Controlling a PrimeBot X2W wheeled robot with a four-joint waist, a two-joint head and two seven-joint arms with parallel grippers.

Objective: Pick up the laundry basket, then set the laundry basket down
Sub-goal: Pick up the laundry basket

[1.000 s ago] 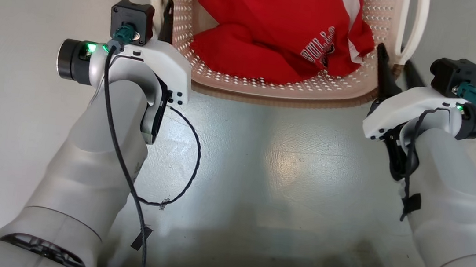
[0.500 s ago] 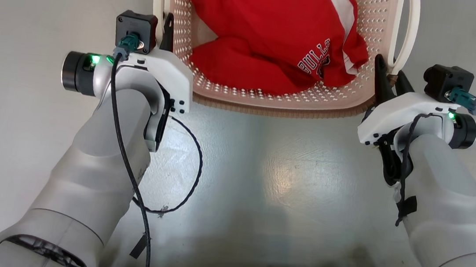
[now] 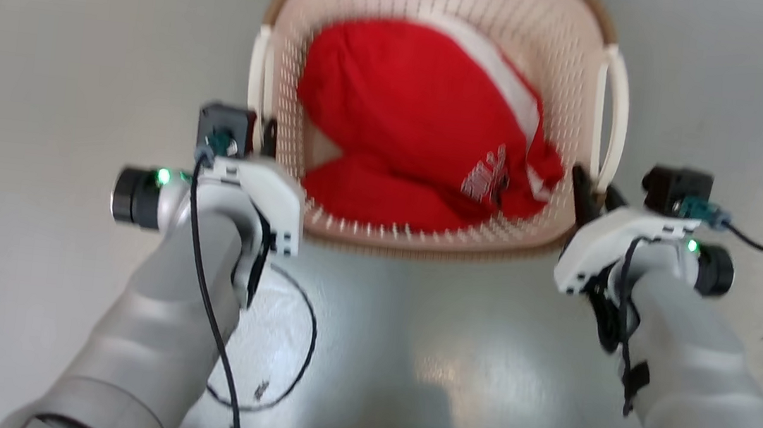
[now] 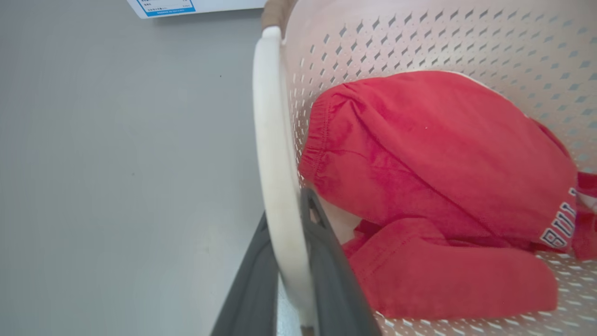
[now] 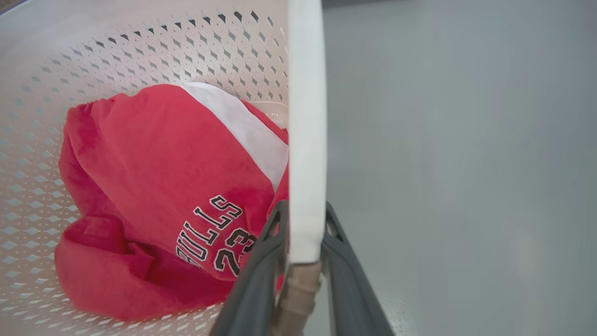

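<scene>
**Smooth handles could slip**

The left gripper (image 4: 287,210) is clamped across the basket's (image 3: 389,2) left handle (image 4: 275,140). The basket sits straight ahead between both arms; whether it touches the floor (image 3: 454,335) is unclear. The right gripper (image 5: 304,207) pinches the right handle's (image 5: 305,116) very end, which may slide free and tilt the load.

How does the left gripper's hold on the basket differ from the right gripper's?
The left gripper straddles the white part of the left handle; the right gripper straddles the right handle at its end, where it joins the brown rim. The head view shows one left finger but both right fingers. Both are shut on the basket.
</scene>
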